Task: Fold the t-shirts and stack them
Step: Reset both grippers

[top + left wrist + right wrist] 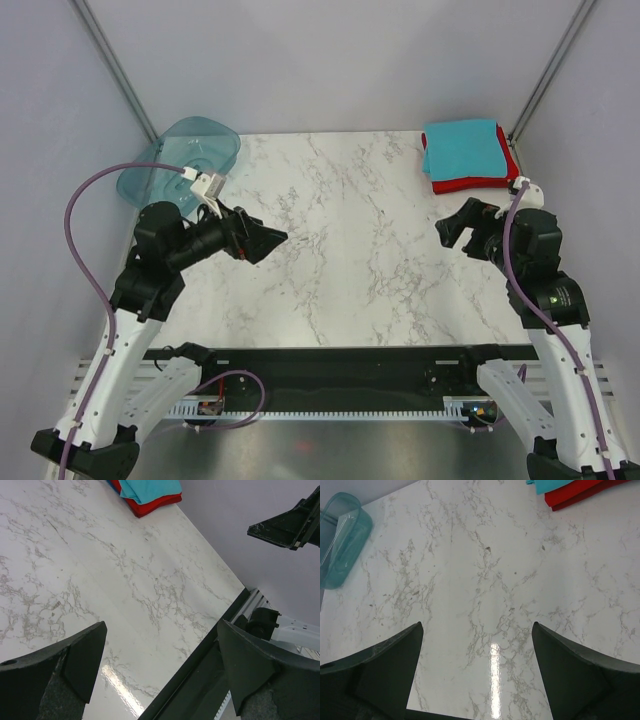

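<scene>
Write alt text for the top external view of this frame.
A folded teal shirt lies stacked on a folded red shirt at the far right corner of a marble table. The left tool and right tool hover open and empty over its sides; a teal tray sits at the far left corner.

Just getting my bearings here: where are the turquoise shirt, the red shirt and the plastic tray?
turquoise shirt (462, 148), top external view, middle of its folded top face.
red shirt (468, 185), top external view, near edge showing under the turquoise one.
plastic tray (205, 140), top external view, bare floor near its far rim.
</scene>
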